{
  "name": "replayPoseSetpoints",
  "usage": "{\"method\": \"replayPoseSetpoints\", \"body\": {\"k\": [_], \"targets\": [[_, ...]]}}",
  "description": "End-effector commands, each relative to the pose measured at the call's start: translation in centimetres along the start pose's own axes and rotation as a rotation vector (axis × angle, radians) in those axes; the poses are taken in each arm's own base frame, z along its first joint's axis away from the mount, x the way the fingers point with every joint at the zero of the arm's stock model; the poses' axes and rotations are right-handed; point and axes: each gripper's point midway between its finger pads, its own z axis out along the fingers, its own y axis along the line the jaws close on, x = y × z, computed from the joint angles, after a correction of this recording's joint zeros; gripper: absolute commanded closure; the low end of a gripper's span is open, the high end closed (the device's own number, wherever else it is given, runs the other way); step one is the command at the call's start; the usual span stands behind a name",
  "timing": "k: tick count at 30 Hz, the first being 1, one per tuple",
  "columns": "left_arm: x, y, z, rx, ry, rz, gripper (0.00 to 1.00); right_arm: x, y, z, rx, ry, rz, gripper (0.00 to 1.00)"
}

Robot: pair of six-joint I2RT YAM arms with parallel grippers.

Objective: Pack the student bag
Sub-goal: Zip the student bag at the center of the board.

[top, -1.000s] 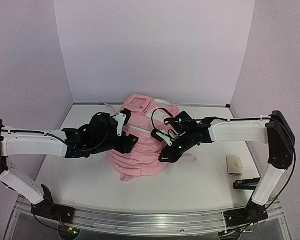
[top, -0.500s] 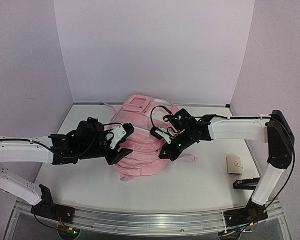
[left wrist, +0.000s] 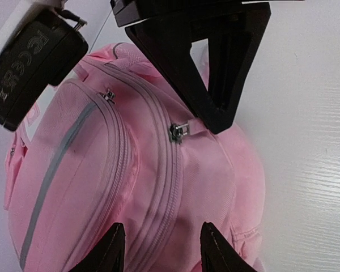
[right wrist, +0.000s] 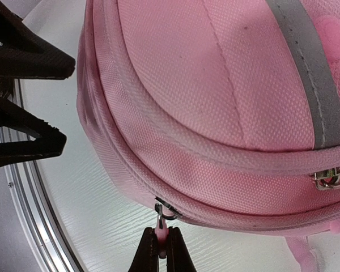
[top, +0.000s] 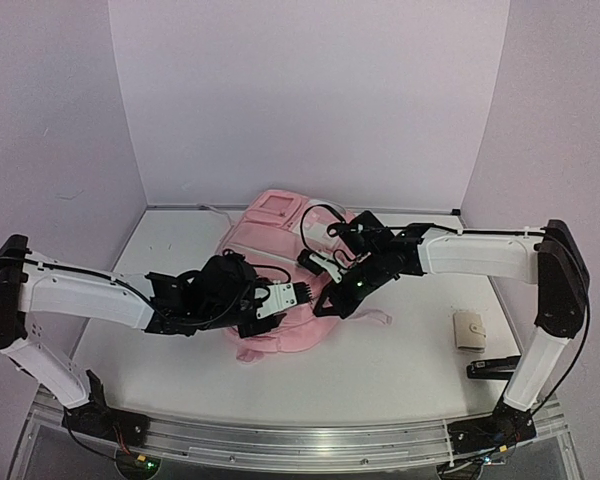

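Pink fabric fills the middle of the white table: the student bag lies there with its front pockets up and its white patch at the far end. Reaching in from the right, the right gripper is pressed together on a small pink zip pull at the bag's near-right edge. The left gripper hovers over the bag's near end, fingers spread (gripping nothing). A beige wallet lies well apart, near the right side.

The student bag lies mid-table, a wallet well to its right.
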Motion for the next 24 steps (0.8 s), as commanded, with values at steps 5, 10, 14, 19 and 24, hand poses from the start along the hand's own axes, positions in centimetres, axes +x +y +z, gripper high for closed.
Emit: {"method": "replayPoseSetpoints", "body": {"k": [5,10,14,19,24], "targets": [[-2.8,1.4,2.3,-0.065,-0.029,0.108,0.62,-3.0,1.9,-1.9,-0.065,-0.085,-0.024,1.00],[-2.3,1.9,3.2,-0.110,-0.002,0.119,0.69,-2.9,2.0,-2.0,-0.071,-0.081,-0.021,1.00],[-1.3,2.5,3.4,-0.159,0.040,0.124,0.86,-2.5,1.4,-2.3,-0.059,-0.074,-0.007,1.00],[-1.0,3.0,1.7,-0.178,0.025,0.084,1.00,-1.9,-2.0,-3.9,0.015,-0.078,0.043,1.00],[-0.6,3.4,-0.1,-0.191,0.009,0.053,1.00,-1.2,-7.1,-5.9,0.115,-0.093,0.125,1.00]]}}
